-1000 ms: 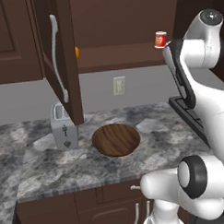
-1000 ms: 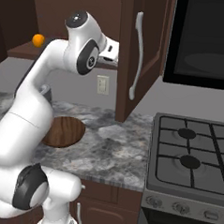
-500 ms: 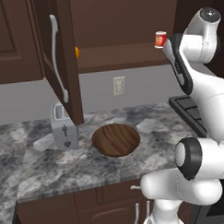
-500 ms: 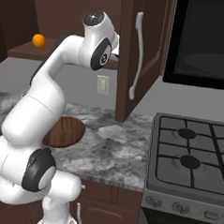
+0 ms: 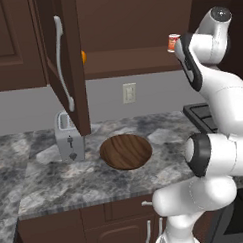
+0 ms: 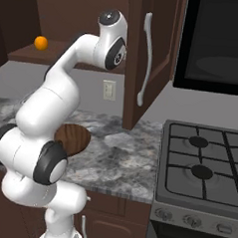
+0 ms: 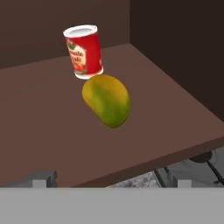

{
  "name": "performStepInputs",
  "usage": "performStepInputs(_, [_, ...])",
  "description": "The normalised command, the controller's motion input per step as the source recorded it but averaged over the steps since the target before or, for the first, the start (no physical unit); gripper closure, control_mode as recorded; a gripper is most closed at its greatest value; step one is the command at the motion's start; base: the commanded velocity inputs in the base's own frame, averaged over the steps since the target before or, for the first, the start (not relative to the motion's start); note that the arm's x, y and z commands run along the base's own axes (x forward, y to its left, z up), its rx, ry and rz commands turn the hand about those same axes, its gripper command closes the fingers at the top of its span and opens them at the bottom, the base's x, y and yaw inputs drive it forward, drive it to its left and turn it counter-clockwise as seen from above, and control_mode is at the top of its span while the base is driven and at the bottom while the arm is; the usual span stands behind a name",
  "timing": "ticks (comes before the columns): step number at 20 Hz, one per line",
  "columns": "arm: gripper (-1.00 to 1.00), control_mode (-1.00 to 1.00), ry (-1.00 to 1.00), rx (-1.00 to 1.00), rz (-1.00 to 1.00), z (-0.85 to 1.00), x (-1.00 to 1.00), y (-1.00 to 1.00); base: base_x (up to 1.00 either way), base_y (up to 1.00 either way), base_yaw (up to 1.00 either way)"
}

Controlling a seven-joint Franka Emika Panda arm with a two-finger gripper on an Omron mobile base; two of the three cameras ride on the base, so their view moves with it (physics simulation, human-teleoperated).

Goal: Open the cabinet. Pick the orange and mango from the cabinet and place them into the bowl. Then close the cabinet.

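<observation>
Cabinet (image 5: 66, 71): dark brown panelled wood, both doors swung out. In the left base view one door juts forward at upper left, its long silver bar handle (image 5: 62, 66) running down the panel; in the right base view the other door stands at upper centre with its own silver bar. Shelf interior brown, open to view.

Arm: white, dark joints, rising from the lower right of the left base view and bending up to shelf height at upper right. Gripper (image 7: 111, 181): in the hand view the two small dark tips sit low in the frame, far apart, one at lower left and one at lower right, nothing between them. Spread wide, empty.

Counter (image 5: 56, 176): grey mottled stone across the middle of the left base view. Stove (image 6: 202, 171): grey, black burners, right side of the right base view.

Bowl (image 5: 126, 151): shallow, round, dark wood grain, centre of the left base view, resting on the counter just right of the toaster (image 5: 69, 143), which is silver and stands under the open door.

Mango (image 7: 106, 99): oval, yellow with a green patch, lying on the shelf at centre of the hand view, touching or nearly touching the can behind it.

Can (image 7: 84, 51): red, white label, upright, upper left of centre in the hand view.

Orange (image 6: 41, 43): small, round, bright, on the shelf at upper left of the right base view, well apart from the arm.
</observation>
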Motion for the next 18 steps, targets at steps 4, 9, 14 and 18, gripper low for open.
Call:
performStepInputs(4, [-1.0,-1.0,0.0,0.01,0.0,-0.02,0.41,-0.17,0.0,0.0,0.0])
performStepInputs(9, [-1.0,-1.0,0.0,0.0,0.0,-0.05,0.47,-0.09,0.0,0.0,0.0])
performStepInputs(14, [-1.0,-1.0,0.0,0.0,0.0,-0.13,0.48,-0.03,0.0,0.0,0.0])
performStepInputs(18, [-1.0,-1.0,0.0,0.0,0.0,-0.13,0.38,-0.03,0.0,0.0,0.0])
